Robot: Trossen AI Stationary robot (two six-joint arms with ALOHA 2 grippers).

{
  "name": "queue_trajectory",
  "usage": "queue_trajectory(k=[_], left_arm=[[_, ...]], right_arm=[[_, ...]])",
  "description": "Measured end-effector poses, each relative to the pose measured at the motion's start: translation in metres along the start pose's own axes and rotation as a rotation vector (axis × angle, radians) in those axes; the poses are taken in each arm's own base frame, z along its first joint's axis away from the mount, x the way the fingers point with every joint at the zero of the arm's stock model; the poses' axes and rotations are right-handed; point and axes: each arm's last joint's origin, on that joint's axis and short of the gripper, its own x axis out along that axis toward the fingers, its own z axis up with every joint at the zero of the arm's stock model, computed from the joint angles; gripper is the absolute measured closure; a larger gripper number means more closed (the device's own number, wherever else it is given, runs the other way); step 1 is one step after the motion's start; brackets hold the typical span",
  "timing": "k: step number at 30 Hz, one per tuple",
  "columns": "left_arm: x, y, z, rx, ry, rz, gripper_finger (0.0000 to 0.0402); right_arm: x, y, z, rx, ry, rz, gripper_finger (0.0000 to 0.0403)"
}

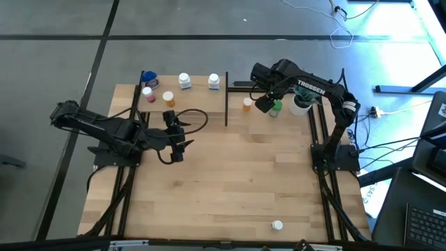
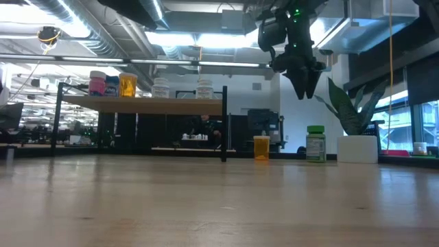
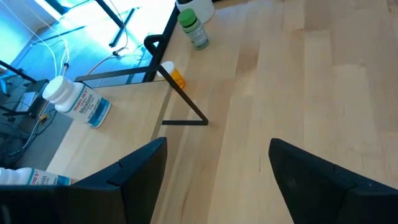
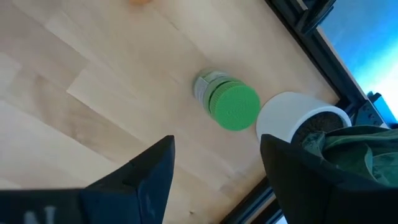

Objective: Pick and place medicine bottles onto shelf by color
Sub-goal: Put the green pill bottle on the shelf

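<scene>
Right wrist view, end effector (image 4: 214, 171) (open) above green bottle (image 4: 227, 102)

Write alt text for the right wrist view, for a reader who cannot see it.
Seen from above, a small bottle with a green ribbed cap stands on the light wooden tabletop, beside a round white plant pot with green leaves. The right gripper hangs over the bottle, its dark jaws open and holding nothing.

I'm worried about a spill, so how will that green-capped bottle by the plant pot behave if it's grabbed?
The green-capped bottle stands upright and narrow, so a sideways nudge could tip it; once down, its round body would probably roll. The open right gripper hovers above it.
</scene>
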Motion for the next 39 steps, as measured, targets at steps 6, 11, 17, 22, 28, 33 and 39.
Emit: queue_trajectory(k=[6, 11, 17, 22, 28, 33, 39], left_arm=[[0.0, 0.0, 0.0, 0.0, 0.0, 0.0, 0.0125], [0.0, 0.0, 0.0, 0.0, 0.0, 0.0, 0.0125], [0.0, 0.0, 0.0, 0.0, 0.0, 0.0, 0.0125], [0.0, 0.0, 0.0, 0.0, 0.0, 0.0, 0.0125], [0.0, 0.0, 0.0, 0.0, 0.0, -0.001, 0.0125], [0.0, 0.0, 0.0, 0.0, 0.0, -0.001, 0.0125], [0.0, 0.0, 0.0, 0.0, 0.0, -0.001, 0.0125]], right_arm=[[0.0, 0.001, -0.001, -0.028, 0.01, 0.01, 0.0162], [0.0, 0.0, -0.005, -0.033, 0.054, 0.014, 0.0131], [0.0, 0.0, -0.003, -0.036, 0.026, -0.02, 0.0095], [0.008, 0.004, -0.003, -0.107, 0.016, -0.018, 0.0092], [0.031, 0.007, -0.003, -0.164, 0.026, -0.025, 0.0092], [0.046, 0.001, -0.003, -0.141, 0.034, -0.058, 0.0092], [0.063, -0.012, -0.002, -0.101, 0.049, -0.06, 0.0092]])
